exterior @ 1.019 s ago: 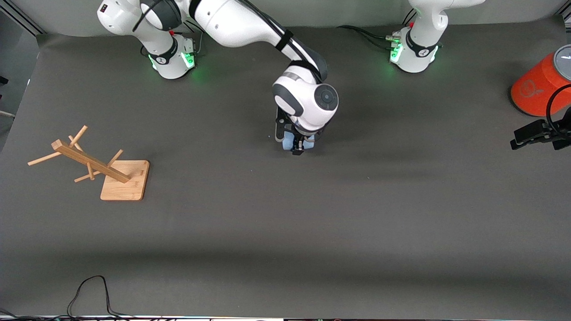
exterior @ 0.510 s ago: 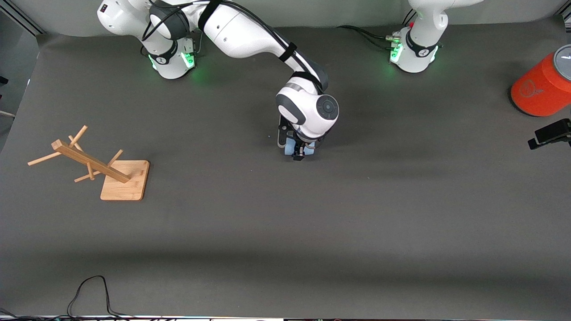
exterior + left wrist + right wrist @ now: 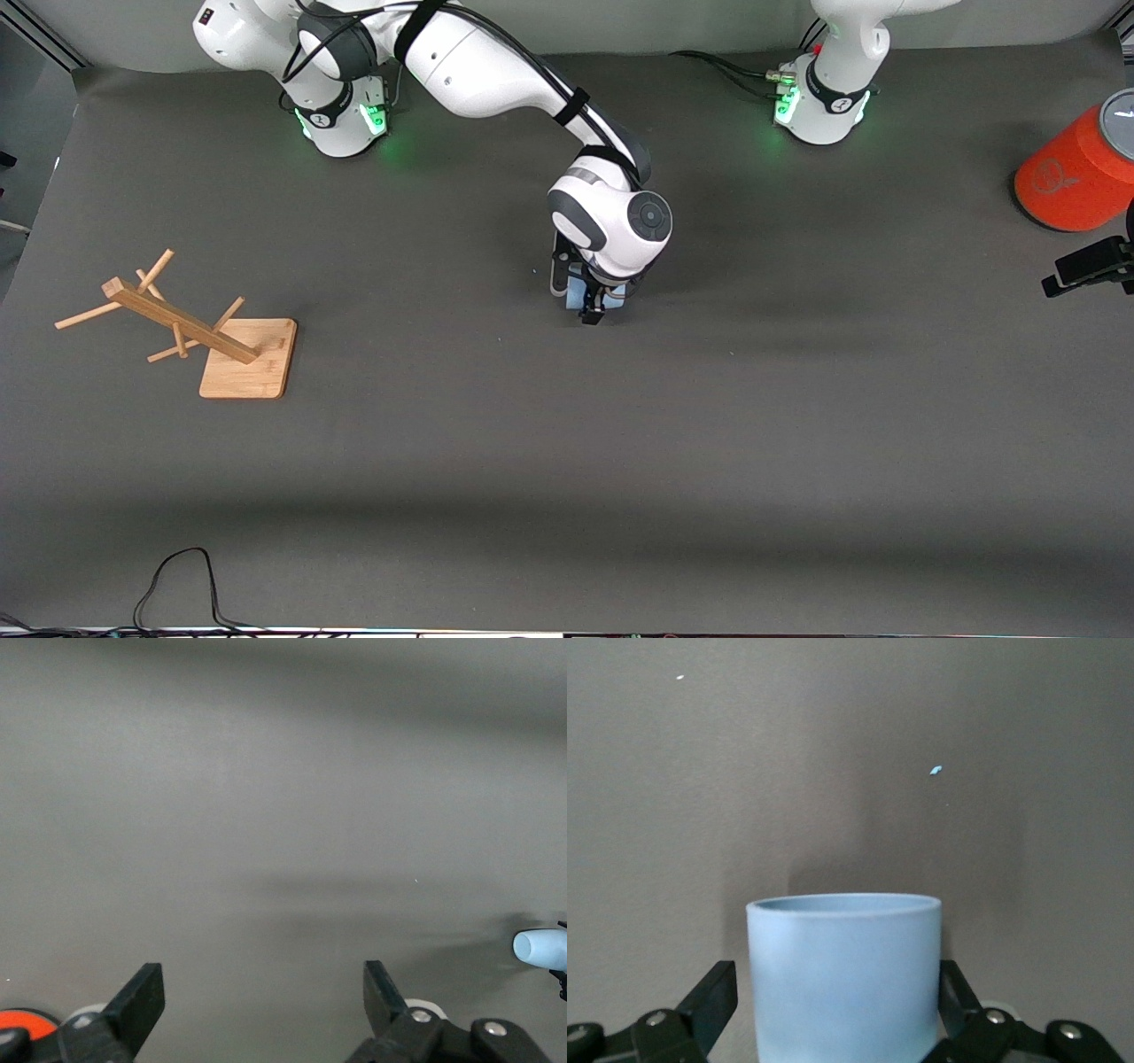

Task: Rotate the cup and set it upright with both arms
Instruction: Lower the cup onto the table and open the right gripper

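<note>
The pale blue cup [image 3: 575,293] is on the grey table near its middle, mostly hidden under the right arm's wrist. In the right wrist view the cup [image 3: 843,992] stands between the fingers, its open rim pointing away from the wrist. My right gripper [image 3: 592,307] is open around it, with a small gap beside one finger [image 3: 709,1001]. My left gripper [image 3: 1066,276] is open and empty at the left arm's end of the table, beside the orange cylinder. The left wrist view shows its fingers [image 3: 142,997] wide apart and the cup [image 3: 540,948] small at the frame's edge.
A large orange cylinder [image 3: 1067,182] with a grey top stands at the left arm's end of the table. A wooden peg rack [image 3: 190,328] on a square base stands toward the right arm's end. A black cable [image 3: 177,576] lies at the table edge nearest the front camera.
My left gripper has drawn away from the middle toward the table's end. My right arm's wrist has shifted slightly over the cup. The cup has been lowered onto the table and let go.
</note>
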Controlling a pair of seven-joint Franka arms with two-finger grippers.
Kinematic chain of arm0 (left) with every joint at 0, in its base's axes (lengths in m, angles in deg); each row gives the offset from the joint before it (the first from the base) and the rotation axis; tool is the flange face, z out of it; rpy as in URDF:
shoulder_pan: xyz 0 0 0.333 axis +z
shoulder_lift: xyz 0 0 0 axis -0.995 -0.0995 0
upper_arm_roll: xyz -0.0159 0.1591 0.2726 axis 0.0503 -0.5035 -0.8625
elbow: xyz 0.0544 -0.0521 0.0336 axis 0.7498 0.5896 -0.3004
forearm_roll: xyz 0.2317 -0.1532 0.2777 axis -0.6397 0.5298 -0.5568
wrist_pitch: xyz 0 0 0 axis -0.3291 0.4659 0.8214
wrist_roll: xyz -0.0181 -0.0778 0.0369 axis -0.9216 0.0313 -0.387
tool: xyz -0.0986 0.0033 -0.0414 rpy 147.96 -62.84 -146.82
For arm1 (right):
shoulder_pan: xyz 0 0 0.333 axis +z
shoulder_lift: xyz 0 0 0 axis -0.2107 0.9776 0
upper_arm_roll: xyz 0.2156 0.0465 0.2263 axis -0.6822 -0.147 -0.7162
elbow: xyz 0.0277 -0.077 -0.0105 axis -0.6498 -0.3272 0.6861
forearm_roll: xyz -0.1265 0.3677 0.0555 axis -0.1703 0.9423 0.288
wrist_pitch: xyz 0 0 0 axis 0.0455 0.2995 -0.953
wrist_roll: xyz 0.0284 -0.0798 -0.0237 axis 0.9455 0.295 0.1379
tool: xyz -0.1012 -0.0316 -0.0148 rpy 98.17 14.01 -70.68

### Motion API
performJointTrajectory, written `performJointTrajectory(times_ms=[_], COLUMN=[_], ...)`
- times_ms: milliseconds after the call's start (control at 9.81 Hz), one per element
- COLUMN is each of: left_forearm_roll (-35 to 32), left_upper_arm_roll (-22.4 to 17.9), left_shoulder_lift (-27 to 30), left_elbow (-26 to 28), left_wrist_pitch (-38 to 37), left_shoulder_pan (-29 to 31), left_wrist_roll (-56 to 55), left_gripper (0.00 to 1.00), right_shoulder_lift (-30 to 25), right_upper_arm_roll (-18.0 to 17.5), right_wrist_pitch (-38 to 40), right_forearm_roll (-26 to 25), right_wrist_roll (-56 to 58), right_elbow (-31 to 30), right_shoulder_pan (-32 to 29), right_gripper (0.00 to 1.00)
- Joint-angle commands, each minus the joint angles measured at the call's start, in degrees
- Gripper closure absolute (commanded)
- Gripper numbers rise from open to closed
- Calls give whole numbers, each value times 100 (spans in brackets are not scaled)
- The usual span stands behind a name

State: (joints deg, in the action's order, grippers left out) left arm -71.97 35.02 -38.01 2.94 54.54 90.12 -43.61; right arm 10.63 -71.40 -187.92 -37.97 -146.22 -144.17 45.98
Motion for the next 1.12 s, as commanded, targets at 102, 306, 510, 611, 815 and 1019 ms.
performJointTrajectory(times_ms=[102, 306, 510, 611, 815, 1019], left_forearm_roll=[50, 23, 41, -20, -38, -204], left_upper_arm_roll=[-1, 8, 51, 113, 113, 122], left_shoulder_lift=[14, 14, -196, -214, -197, -188], left_elbow=[-67, -49, 4, -5, -5, -5], left_wrist_pitch=[-106, -114, -158, -158, -185, -237], left_shoulder_pan=[-73, -82, -152, -326, -774, -1379], left_wrist_roll=[-62, -70, -559, -789, -1333, -2097], left_gripper=[0, 0, 0, 0, 0, 0], right_shoulder_lift=[-749, -1364, -2084, -2427, -2990, -3430], right_upper_arm_roll=[20, 20, 47, 73, 91, 91], right_wrist_pitch=[994, 1715, 2603, 3042, 3624, 3933], right_forearm_roll=[59, 86, 173, 165, 86, 77], right_wrist_roll=[302, 731, 1923, 2695, 4233, 5833], right_elbow=[77, 59, 7, -2, -29, -90], right_shoulder_pan=[-31, -153, -529, -784, -1434, -2215], right_gripper=[0, 0, 0, 0, 0, 0])
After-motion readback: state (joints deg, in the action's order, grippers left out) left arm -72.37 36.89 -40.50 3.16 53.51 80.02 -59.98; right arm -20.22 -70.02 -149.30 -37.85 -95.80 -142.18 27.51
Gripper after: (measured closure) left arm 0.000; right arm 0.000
